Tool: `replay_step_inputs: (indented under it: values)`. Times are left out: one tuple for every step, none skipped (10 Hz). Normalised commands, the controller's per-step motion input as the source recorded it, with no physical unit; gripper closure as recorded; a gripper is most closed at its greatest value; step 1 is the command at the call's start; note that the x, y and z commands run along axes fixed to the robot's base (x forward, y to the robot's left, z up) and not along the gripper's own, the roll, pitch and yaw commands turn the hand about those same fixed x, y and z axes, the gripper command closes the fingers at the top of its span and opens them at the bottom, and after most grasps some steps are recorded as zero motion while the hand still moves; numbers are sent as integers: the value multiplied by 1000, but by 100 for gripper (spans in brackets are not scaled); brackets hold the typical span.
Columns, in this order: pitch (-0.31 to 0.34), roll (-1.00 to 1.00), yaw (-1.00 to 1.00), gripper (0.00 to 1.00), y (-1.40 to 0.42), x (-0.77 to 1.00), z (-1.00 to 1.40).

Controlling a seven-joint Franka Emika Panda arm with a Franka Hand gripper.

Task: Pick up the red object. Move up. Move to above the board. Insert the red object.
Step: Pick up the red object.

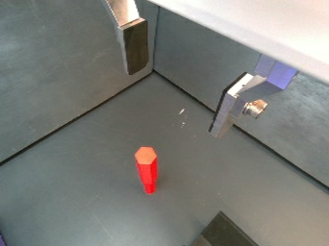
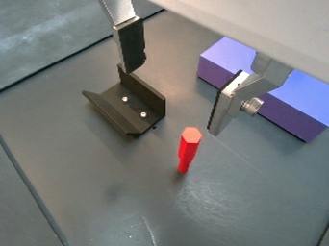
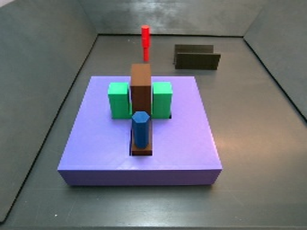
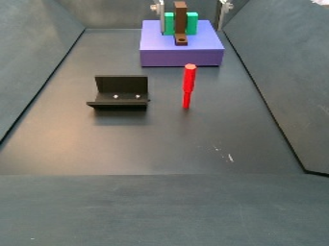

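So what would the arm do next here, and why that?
Probably lower the gripper straight down around the red object. In both wrist views the peg stands upright on the floor beneath the open fingers, which hang apart above it, holding nothing. It must be gripped before it can go to the board.
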Motion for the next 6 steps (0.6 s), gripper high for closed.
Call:
replay_step_inputs:
  values:
    - [-49, 89, 66, 0, -520, 0, -454]
    - [-101, 71, 14, 0, -446, 0, -534]
    - [-123, 56, 23, 0, -434, 0, -560]
    - [-130, 34, 37, 0, -297, 0, -557]
    - [-144, 0, 54, 0, -40, 0, -526]
    - [-110, 0, 40, 0, 0, 0, -466]
